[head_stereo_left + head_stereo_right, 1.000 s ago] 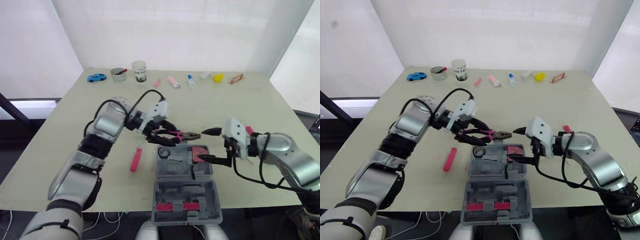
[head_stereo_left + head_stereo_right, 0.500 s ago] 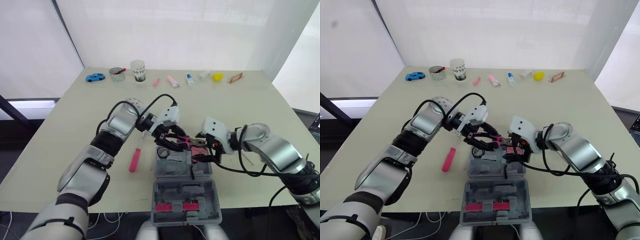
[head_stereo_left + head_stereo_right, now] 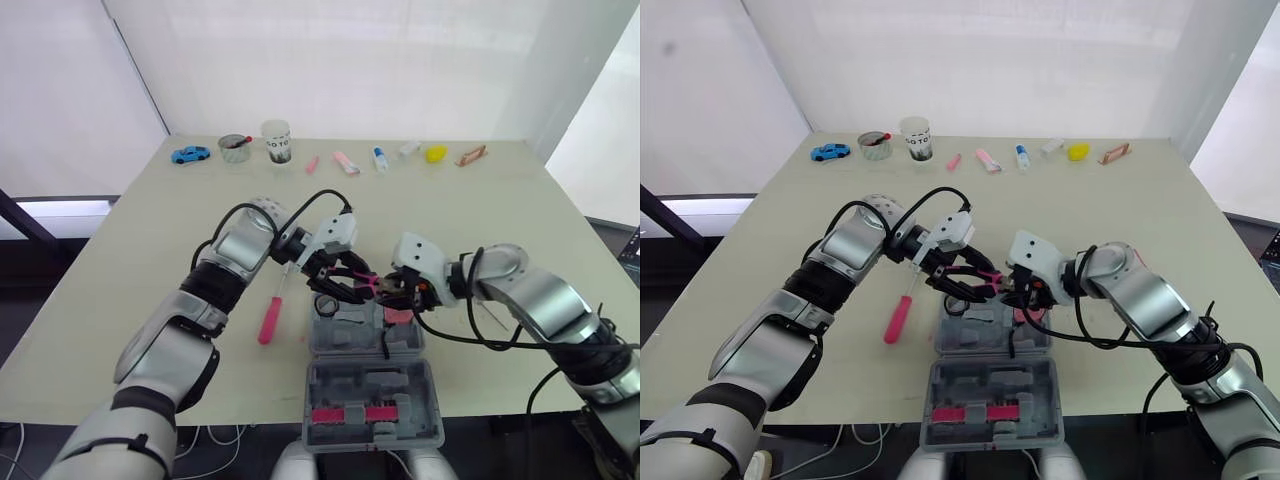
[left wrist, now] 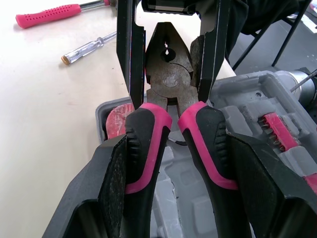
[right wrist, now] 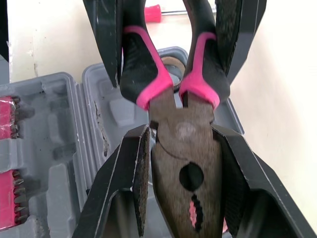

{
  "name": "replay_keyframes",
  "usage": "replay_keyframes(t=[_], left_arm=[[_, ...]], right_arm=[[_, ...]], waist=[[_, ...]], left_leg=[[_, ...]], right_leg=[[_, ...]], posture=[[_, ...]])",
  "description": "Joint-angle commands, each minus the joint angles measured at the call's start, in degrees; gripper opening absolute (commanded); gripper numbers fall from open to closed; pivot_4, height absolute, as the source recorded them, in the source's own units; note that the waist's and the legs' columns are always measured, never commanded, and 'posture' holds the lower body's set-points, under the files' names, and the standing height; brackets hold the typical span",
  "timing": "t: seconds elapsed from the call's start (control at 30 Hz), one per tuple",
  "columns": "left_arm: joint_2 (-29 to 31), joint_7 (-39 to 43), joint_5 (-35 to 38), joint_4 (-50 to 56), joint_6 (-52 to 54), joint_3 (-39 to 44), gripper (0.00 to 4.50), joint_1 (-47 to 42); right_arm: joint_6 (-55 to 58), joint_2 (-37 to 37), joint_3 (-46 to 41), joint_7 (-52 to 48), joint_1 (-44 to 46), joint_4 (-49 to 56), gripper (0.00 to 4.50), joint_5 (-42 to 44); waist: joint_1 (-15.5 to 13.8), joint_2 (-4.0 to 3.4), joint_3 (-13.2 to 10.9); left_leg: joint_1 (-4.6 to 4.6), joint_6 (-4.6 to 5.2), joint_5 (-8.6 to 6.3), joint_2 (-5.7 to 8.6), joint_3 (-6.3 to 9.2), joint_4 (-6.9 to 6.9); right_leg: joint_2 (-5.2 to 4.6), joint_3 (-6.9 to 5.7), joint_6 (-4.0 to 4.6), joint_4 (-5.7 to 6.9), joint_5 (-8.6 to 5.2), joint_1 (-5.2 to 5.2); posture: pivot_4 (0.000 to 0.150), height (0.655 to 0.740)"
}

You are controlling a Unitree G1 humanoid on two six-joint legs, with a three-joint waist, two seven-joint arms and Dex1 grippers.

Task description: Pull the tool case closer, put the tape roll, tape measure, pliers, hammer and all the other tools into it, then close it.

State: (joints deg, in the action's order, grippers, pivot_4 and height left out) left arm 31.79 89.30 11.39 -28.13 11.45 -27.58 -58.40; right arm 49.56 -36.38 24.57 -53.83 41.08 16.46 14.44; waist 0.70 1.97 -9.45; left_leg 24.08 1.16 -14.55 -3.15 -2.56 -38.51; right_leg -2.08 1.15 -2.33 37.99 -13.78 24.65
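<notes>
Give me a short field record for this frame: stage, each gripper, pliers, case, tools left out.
stage: pliers held above the open tool case, apparently a handover
left gripper: jaws shut on the pliers' pink handles
right gripper: jaws flank the metal head, clamped on it
tool case: open, both halves flat on the table
left out: pink-handled screwdriver on the table, left of the case
</notes>
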Motion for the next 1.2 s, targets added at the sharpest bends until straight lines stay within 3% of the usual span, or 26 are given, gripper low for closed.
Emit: replay_keyframes(t=[0.03,0.5,0.6,0.8,0.83,0.9,0.93,0.97,1.2], left_arm=[[0.22,3.20,0.95,0.92,-1.00,0.55,2.56,-0.92],[0.47,3.20,0.90,0.59,-1.14,-0.08,2.56,-0.69],[0.54,3.20,0.88,0.56,-1.15,-0.31,2.56,-0.66],[1.02,3.20,1.11,0.64,-0.30,-0.53,2.56,-0.27],[0.75,3.19,0.67,0.31,-0.44,0.08,3.36,-0.26],[0.43,3.16,0.23,-0.20,-0.55,1.11,3.74,-0.23],[0.50,3.17,0.77,-0.12,-0.42,1.39,4.24,-0.15],[0.38,3.18,1.36,-0.05,-0.43,2.32,4.47,0.02],[4.71,3.20,6.08,1.77,-1.24,5.39,4.47,2.67]], right_arm=[[-0.90,0.27,-0.12,-0.50,1.35,0.81,1.87,-0.50],[-0.94,0.79,-0.50,-1.22,1.35,0.51,1.87,-1.39],[-0.74,1.14,-0.56,-1.12,1.48,0.37,1.05,-1.37],[-0.44,0.84,-0.65,-0.69,0.67,0.63,0.99,-1.77],[-0.42,0.70,-0.72,-0.63,0.44,0.75,0.99,-1.82],[-0.54,0.39,-0.90,-0.64,-0.03,0.95,0.99,-1.88],[-0.62,0.22,-1.02,-0.61,-0.29,1.03,0.99,-1.88],[-0.82,-0.14,-1.16,-0.59,-0.75,1.13,0.99,-1.96],[-3.24,-2.16,-1.17,-0.88,-3.95,2.51,0.99,-2.93]], waist=[[-0.01,0.00,0.00],[-0.01,0.00,0.00],[-0.01,0.00,0.00],[0.00,0.00,0.00],[0.00,0.00,0.00],[-0.02,0.00,0.00],[-0.02,0.00,0.00],[-0.01,0.00,0.00],[0.28,0.00,0.00]], left_leg=[[0.00,0.00,0.00,0.00,0.00,0.00],[0.00,0.00,0.00,0.00,-0.01,-0.01],[0.00,0.00,0.00,0.00,-0.01,-0.01],[0.00,0.00,0.00,0.00,0.00,-0.02],[0.00,0.00,0.00,0.00,0.00,-0.02],[0.00,0.00,0.00,0.00,-0.01,-0.03],[0.00,0.00,0.00,0.00,-0.01,-0.03],[0.00,0.00,0.00,0.00,-0.01,-0.04],[0.00,0.00,0.00,-0.01,-0.01,-0.04]], right_leg=[[0.00,0.00,0.00,0.00,0.00,0.00],[0.00,0.00,0.00,0.01,0.00,0.00],[0.00,0.00,0.00,0.02,0.00,0.00],[0.00,0.00,0.00,0.03,0.00,0.00],[0.00,0.00,0.00,0.03,0.00,0.00],[0.00,0.01,0.00,0.03,0.00,0.00],[0.00,0.00,0.00,0.04,0.00,0.00],[0.00,0.00,0.00,0.04,0.00,0.00],[0.00,0.01,0.00,0.05,0.00,0.00]], posture=[[0.150,0.7400],[0.150,0.7400],[0.150,0.7400],[0.150,0.7400],[0.150,0.7400],[0.150,0.7400],[0.150,0.7400],[0.150,0.7400],[0.150,0.7400]])
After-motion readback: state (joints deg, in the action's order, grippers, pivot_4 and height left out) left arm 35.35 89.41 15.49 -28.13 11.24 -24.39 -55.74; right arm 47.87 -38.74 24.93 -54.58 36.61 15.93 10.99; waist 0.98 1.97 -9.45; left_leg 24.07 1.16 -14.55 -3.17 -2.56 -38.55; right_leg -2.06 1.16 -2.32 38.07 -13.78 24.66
